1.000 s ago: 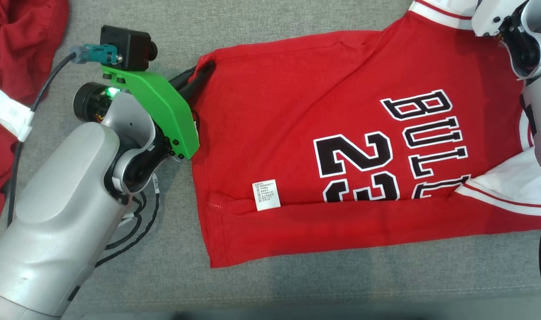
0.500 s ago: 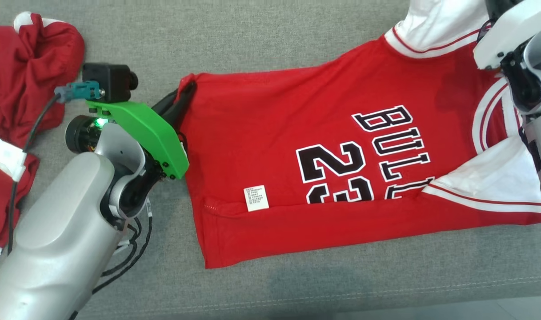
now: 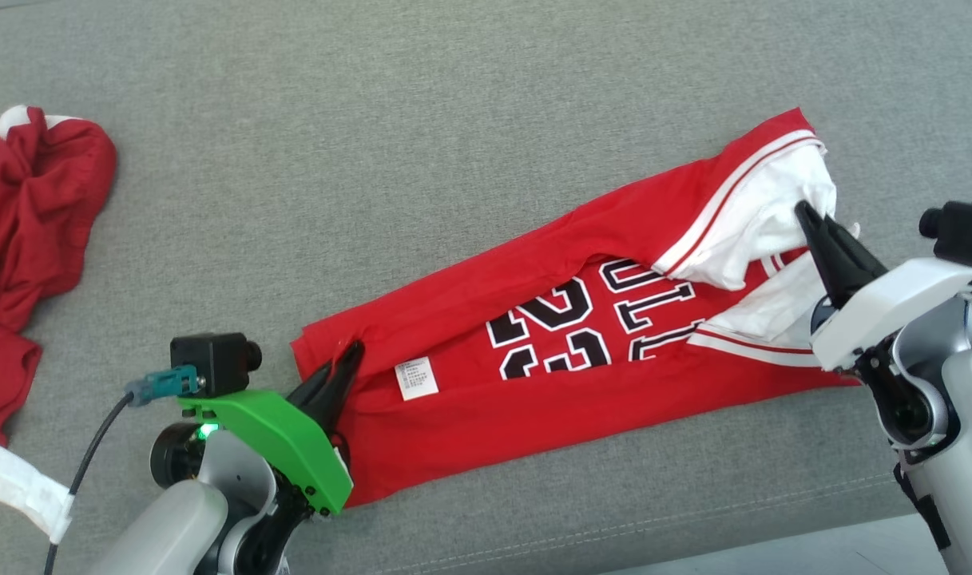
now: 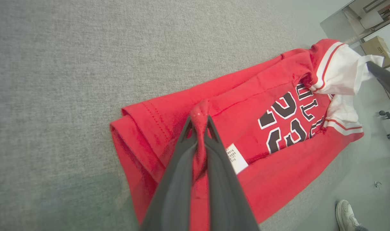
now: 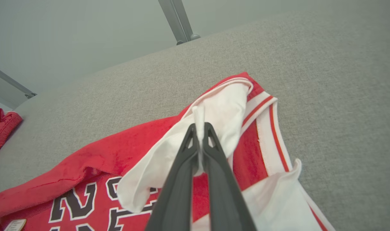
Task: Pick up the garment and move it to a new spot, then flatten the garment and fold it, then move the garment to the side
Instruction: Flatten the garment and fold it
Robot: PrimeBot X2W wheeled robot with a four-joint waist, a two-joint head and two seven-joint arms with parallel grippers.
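The garment (image 3: 486,319) is a red basketball jersey with black lettering and white trim, lying folded lengthwise on the grey surface. My left gripper (image 3: 350,355) is shut on the red hem at the jersey's left end; in the left wrist view the gripper (image 4: 199,120) pinches a ridge of the jersey (image 4: 246,102) between its fingers. My right gripper (image 3: 805,212) is shut on the white shoulder fabric at the right end, and the right wrist view shows the gripper (image 5: 198,128) holding a thin white fold of the jersey (image 5: 118,154).
Another crumpled red garment (image 3: 30,200) lies at the far left of the grey surface (image 3: 374,120). The surface's front edge (image 3: 613,543) runs close below the jersey. A person's shoe (image 4: 345,213) stands on the floor beyond the edge.
The head camera has pulled back and the whole picture has shifted. The jersey's far long edge has been brought over toward the near side, leaving a narrower strip; both grippers still hold it.
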